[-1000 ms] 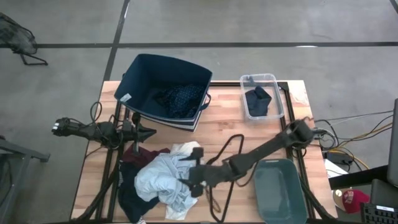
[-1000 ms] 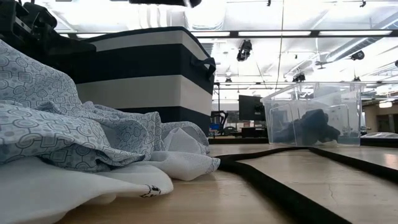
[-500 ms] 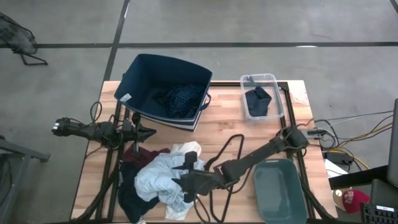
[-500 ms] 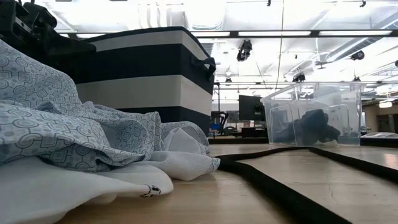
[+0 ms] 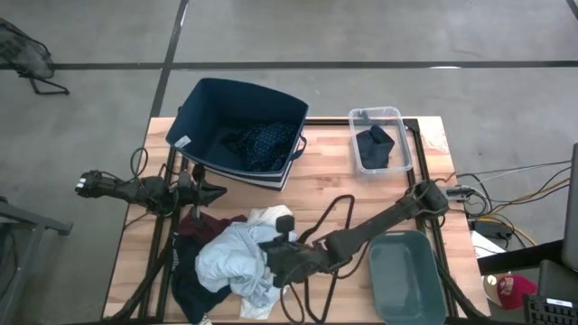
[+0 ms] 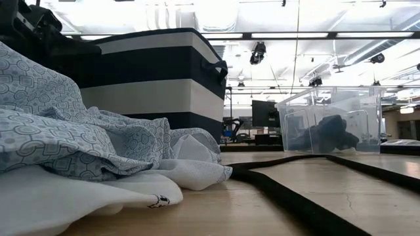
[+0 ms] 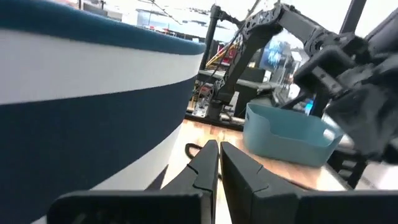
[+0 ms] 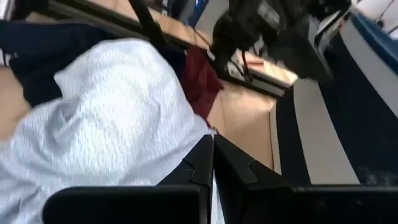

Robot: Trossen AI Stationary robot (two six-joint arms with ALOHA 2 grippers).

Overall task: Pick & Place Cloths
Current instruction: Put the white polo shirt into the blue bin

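A heap of cloths lies at the table's near left. A pale blue shirt lies on top of it, over a maroon piece, a dark piece and a white piece. My right gripper is shut at the shirt's right side; in its wrist view the gripper hovers above the shirt. A navy patterned piece lies in the navy bin. My left gripper waits shut beside the bin's near wall. My right gripper is over the heap's right side with nothing between its two fingertips. The fingers come nearly level from the table's right. The shirt rests slack on the heap.
A thin black clothes hanger lies under my right arm. A teal tub stands at the near right. A clear box holding a dark piece stands at the far right. Bare wood shows between the bin and the box.
My right gripper has stayed over the cloth heap, and has shut above the pale blue shirt. The heap has kept its shape and place.
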